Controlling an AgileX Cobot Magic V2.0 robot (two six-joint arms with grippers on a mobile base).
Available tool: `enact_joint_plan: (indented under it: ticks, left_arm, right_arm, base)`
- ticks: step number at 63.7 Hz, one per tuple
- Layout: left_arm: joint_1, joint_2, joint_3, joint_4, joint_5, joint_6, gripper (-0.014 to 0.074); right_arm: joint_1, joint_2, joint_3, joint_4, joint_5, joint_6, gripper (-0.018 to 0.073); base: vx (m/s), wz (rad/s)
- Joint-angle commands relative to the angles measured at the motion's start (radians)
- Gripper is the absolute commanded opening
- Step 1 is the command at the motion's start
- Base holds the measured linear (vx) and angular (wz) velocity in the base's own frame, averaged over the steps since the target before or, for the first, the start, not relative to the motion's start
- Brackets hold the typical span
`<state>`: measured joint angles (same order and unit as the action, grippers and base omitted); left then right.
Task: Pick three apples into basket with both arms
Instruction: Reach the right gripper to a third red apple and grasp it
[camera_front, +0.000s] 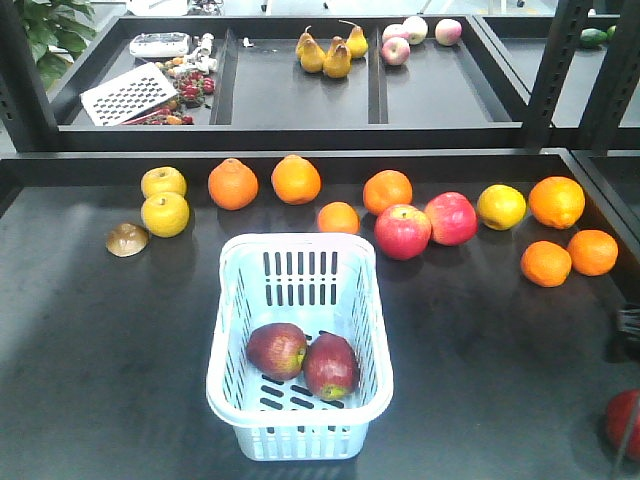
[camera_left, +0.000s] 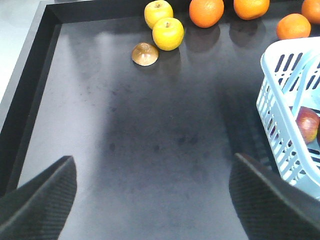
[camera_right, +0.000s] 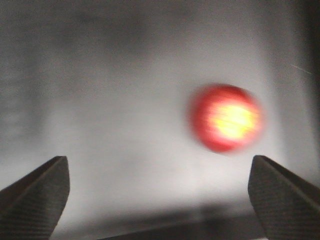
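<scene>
The pale blue basket (camera_front: 299, 345) stands at the middle front of the dark table, and two dark red apples (camera_front: 277, 350) (camera_front: 331, 365) lie side by side inside it. A third dark red apple (camera_front: 624, 420) lies at the table's far right front, cut off by the frame edge. In the right wrist view that apple (camera_right: 226, 118) is blurred, red with a yellow patch, ahead of my open right gripper (camera_right: 158, 158) and towards its right finger. My left gripper (camera_left: 153, 159) hangs open over bare table, left of the basket (camera_left: 280, 105), with nothing between its fingers.
Behind the basket runs a row of oranges (camera_front: 233, 184), two yellow apples (camera_front: 165, 214), two brighter red apples (camera_front: 402, 231), a lemon-yellow fruit (camera_front: 501, 206) and a brown half-shell (camera_front: 127, 239). A raised shelf holds pears (camera_front: 330, 55). The table has a raised rim (camera_left: 30, 90).
</scene>
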<state>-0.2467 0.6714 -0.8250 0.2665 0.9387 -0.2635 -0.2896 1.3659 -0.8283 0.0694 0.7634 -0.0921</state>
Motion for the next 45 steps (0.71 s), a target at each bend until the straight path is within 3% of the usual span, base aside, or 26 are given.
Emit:
enact_joint_plan:
  ticks: [1, 28, 45]
  left_arm:
    - [0.000, -0.002, -0.023, 0.017, -0.053, -0.007, 0.0587]
    - [0.000, -0.002, -0.023, 0.017, -0.053, -0.007, 0.0587]
    - [0.000, -0.002, -0.023, 0.017, -0.053, -0.007, 0.0587]
  right_arm:
    - [-0.052, -0.024, -0.024, -0.032, -0.029, 0.041, 0.0676]
    - [-0.071, 0.167, -0.024, -0.152, -0.105, 0.136, 0.0664]
    - [-0.071, 0.300, -0.024, -0.156, -0.204, 0.145, 0.0653]
  base:
    - [0.00, 0.00]
    - [0.00, 0.00]
    - [0.00, 0.00]
